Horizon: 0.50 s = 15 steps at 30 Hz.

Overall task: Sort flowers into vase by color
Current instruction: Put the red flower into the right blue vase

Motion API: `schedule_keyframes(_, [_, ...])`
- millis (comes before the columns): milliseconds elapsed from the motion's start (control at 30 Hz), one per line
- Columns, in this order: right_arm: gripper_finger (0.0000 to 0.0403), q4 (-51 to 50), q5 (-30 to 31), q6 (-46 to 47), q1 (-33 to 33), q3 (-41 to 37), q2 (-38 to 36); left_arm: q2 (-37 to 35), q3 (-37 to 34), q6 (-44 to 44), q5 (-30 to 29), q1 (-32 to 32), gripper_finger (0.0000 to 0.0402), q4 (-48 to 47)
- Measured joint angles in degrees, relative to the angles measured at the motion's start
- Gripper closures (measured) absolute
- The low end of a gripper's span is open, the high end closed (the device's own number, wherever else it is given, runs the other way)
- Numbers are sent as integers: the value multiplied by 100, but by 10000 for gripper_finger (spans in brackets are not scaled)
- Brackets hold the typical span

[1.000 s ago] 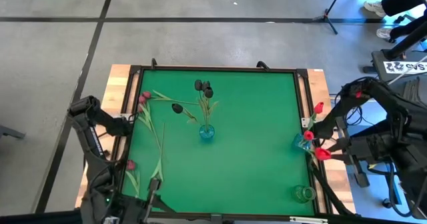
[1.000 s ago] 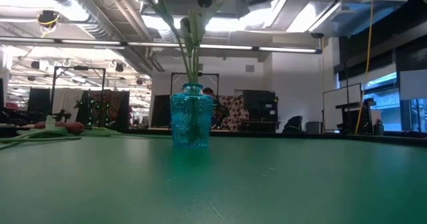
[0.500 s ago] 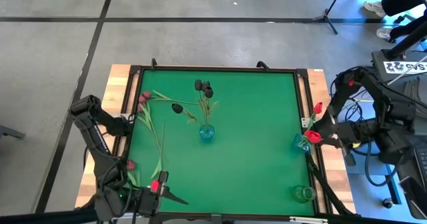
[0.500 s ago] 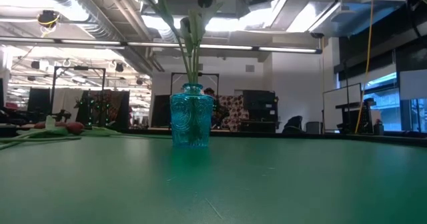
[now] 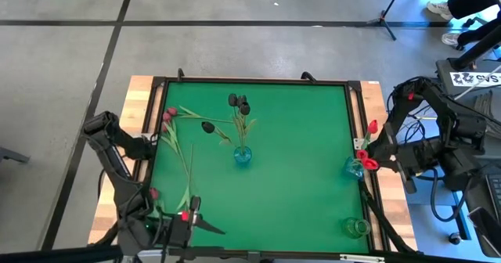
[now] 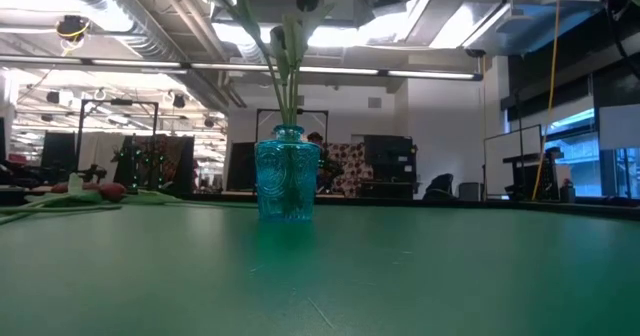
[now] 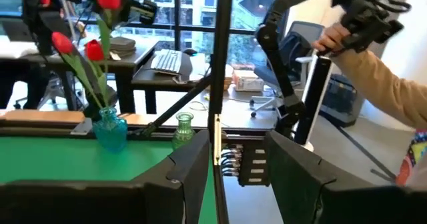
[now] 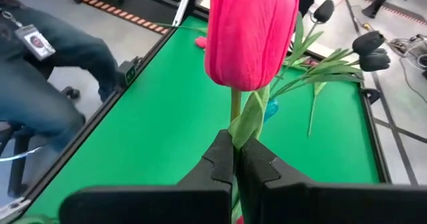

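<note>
While the right pincer (image 8: 235,159) clamps its stem, the red tulip (image 8: 250,34) stands upright, head up.

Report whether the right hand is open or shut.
Shut. In the right wrist view the right hand has its two dark fingers pressed together on the green stem of a red tulip, whose head stands above them.

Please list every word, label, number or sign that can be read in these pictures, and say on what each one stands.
"CVS": black letters on a white sign beside the right arm, in the high view; the marks before it are too blurred to read.
Badge on a lanyard worn by a person, in the right wrist view: its print is too small to read.
No other text is readable.
</note>
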Motion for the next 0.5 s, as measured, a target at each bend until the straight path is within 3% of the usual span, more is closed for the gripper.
schedule_keyframes(500, [402, 54, -263, 519, 2, -913, 2, 0, 0, -440, -6, 148, 258, 17])
